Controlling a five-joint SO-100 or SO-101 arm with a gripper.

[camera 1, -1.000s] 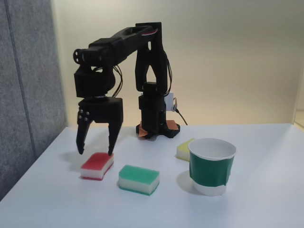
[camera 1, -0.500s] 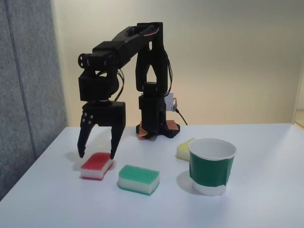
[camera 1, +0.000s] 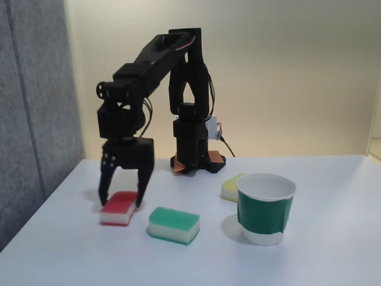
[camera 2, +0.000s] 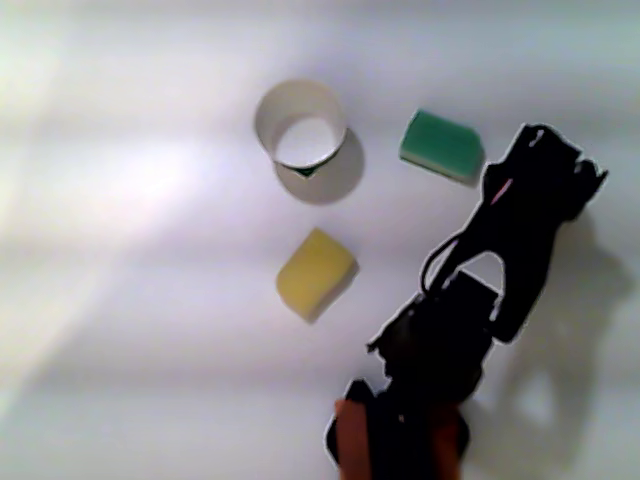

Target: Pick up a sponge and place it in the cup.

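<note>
1. Sponge (camera 1: 119,208), red on top and white below, lies flat on your white bench (camera 1: 321,250) at the left of the fixed view.
2. Just right of it and nearer the camera lies a green-topped sponge (camera 1: 174,224); the cup (camera 1: 265,208) stands upright further right, well apart.
3. Your claw (camera 1: 121,201) points straight down, its fingers apart, one tip on either side of the red sponge's far end.
4. Behind the cup lies a yellow sponge (camera 1: 231,187), with the arm's base (camera 1: 196,161) beyond.

Soft, even light; other view blurred, overexposed.
</note>
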